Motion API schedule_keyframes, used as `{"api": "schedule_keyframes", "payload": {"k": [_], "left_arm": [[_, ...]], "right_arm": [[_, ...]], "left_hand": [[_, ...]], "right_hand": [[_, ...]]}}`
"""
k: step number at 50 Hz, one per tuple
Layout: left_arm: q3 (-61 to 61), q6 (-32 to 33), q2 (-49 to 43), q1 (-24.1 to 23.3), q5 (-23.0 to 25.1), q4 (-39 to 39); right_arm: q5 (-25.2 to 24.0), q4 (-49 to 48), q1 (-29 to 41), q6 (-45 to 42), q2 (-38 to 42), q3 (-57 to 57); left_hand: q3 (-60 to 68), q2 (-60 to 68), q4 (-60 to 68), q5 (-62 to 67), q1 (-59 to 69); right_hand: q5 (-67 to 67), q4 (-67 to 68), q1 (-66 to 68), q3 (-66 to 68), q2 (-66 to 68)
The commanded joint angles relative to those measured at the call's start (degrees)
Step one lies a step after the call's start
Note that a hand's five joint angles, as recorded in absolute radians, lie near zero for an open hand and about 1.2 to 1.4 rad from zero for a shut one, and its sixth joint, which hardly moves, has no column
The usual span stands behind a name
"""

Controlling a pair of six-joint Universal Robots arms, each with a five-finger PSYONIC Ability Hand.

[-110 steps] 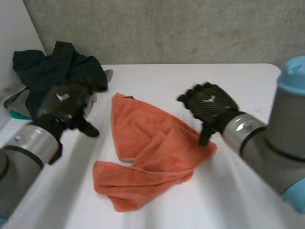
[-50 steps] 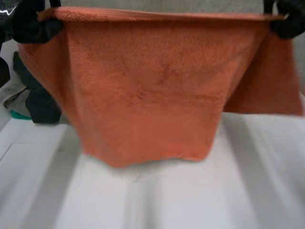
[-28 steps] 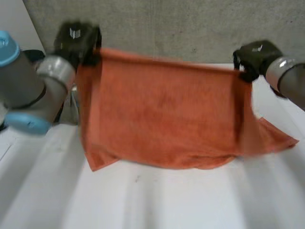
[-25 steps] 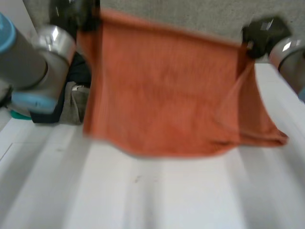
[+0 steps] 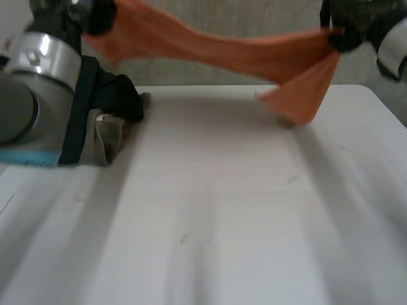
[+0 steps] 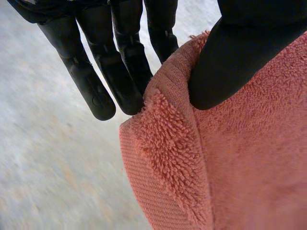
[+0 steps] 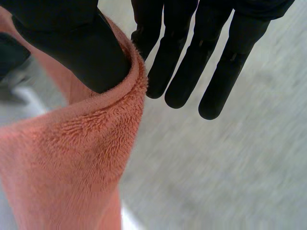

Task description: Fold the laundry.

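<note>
Head view shows a white table [image 5: 216, 210] in front of a grey concrete wall [image 5: 235, 16], with a heap of dark clothes [image 5: 117, 95] at its far left corner beside the left arm [image 5: 35, 82]. An orange terry towel [image 5: 254, 57] is stretched in the air above the table's far edge, one loose corner drooping close to the tabletop. The left hand [image 6: 120, 62] pinches one top corner of the towel between thumb and straight fingers. The right hand [image 7: 192, 62] clamps the opposite corner the same way.
</note>
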Motion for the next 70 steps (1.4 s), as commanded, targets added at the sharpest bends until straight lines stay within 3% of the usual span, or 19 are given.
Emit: {"api": "schedule_keyframes", "payload": {"k": [1, 5, 7, 8, 14, 18, 24, 32, 37, 45, 48, 49, 52, 57, 61, 65, 70], "left_arm": [[-10.4, 0.63, 1.49, -0.52, 3.55, 0.27], [-10.85, 0.72, 1.4, -0.52, 3.73, 0.1], [-10.41, 0.72, 1.58, -0.52, 3.64, 0.01], [-9.98, 0.72, 1.66, -0.6, 3.64, 0.01], [-5.06, 0.54, 3.86, -2.89, 3.56, -2.27], [-2.77, 0.54, 5.62, -4.91, 3.64, -5.17], [1.79, 0.54, 6.06, -6.05, 3.56, -8.51], [7.42, 0.45, 5.71, -8.33, 3.21, -11.06], [9.98, 0.45, 5.97, -9.74, 3.03, -12.38], [13.49, 0.28, 9.13, -10.54, 2.76, -13.08], [14.98, 0.19, 10.19, -10.54, 2.68, -13.09], [15.34, 0.19, 10.45, -10.54, 2.68, -13.09], [16.48, 0.19, 10.8, -10.1, 1.89, -13.17], [17.27, 0.37, 10.81, -8.96, -0.05, -14.14], [17.19, 0.63, 10.81, -4.83, -0.14, -18.52], [16.66, 0.54, 10.63, 1.58, 0.04, -25.55], [13.51, 0.72, 10.28, 9.22, 0.57, -35.12]], "right_arm": [[1.3, 2.3, -0.33, -4.85, 2.96, 10.56], [2.52, 1.51, 0.03, -3.54, 7.01, 14.69], [3.84, 0.81, 0.11, -1.96, 7.01, 15.49], [5.85, -0.67, -0.15, 0.84, 7.1, 16.45], [13.51, -4.99, -0.24, 12.89, 4.74, 22.86], [16.5, -5.08, -0.06, 18.78, -2.29, 30.15], [16.24, -8.68, 3.27, 25.02, -13.98, 43.6], [16.59, -18.88, 13.64, 36.01, -14.43, 48.89], [17.47, -21.86, 15.5, 37.07, -5.92, 46.7], [29.5, -26.88, 14.97, 32.78, 5.95, 39.93], [32.06, -27.06, 13.04, 27.95, 9.03, 37.65], [31.97, -26.97, 12.08, 27.06, 9.47, 37.29], [31.8, -27.67, 7.77, 23.81, 9.3, 37.81], [28.73, -28.2, 3.37, 20.21, 5.71, 38.78], [22.23, -25.57, -1.19, 11.7, -7.29, 38.79], [11.53, -14.01, -9.97, -2.52, -19.76, 33.54], [6.4, 6.74, -13.59, -11.43, -22.78, 19.12]], "left_hand": [[11.88, 11.38, 11.22, 14.58, 13.98], [11.88, 11.38, 11.22, 14.58, 13.98], [11.88, 11.38, 11.22, 14.58, 13.98], [11.88, 11.38, 11.22, 14.58, 13.98], [11.88, 11.38, 11.22, 14.58, 13.98], [11.88, 11.38, 11.22, 14.58, 13.98], [11.88, 11.38, 11.22, 14.58, 13.98], [11.88, 11.38, 11.22, 14.58, 13.98], [11.88, 11.38, 11.22, 14.58, 13.98], [11.88, 11.38, 11.22, 14.58, 13.98], [11.88, 11.38, 11.22, 14.58, 13.98], [11.88, 11.38, 11.22, 14.58, 13.98], [11.88, 11.38, 11.22, 14.58, 13.98], [11.88, 11.38, 11.22, 14.58, 13.98], [11.88, 11.38, 11.22, 14.58, 13.98], [11.88, 11.38, 11.22, 14.58, 13.98], [11.88, 11.38, 11.22, 14.58, 13.98]], "right_hand": [[11.48, 11.43, 15.9, 11.92, 12.73], [11.48, 11.43, 15.9, 11.92, 12.73], [-7.34, -7.38, -2.92, -6.89, -6.08], [-29.45, -29.49, -25.03, -29.0, -28.19], [-49.66, -49.71, -45.25, -49.22, -48.41], [-58.41, -58.46, -53.99, -57.97, -57.16], [-58.52, -58.57, -54.1, -58.08, -57.27], [-58.52, -58.57, -54.1, -58.08, -57.27], [-58.52, -58.57, -54.1, -58.08, -57.27], [-58.52, -58.57, -54.1, -58.08, -57.27], [-49.06, -49.11, -44.64, -48.62, -47.81], [-41.69, -41.74, -37.27, -41.25, -40.44], [10.18, 10.13, 14.59, 10.62, 11.43], [11.48, 11.43, 15.9, 11.92, 12.73], [11.48, 11.43, 15.9, 11.92, 12.73], [11.48, 11.43, 15.9, 11.92, 12.73], [11.48, 11.43, 15.9, 11.92, 12.73]]}}
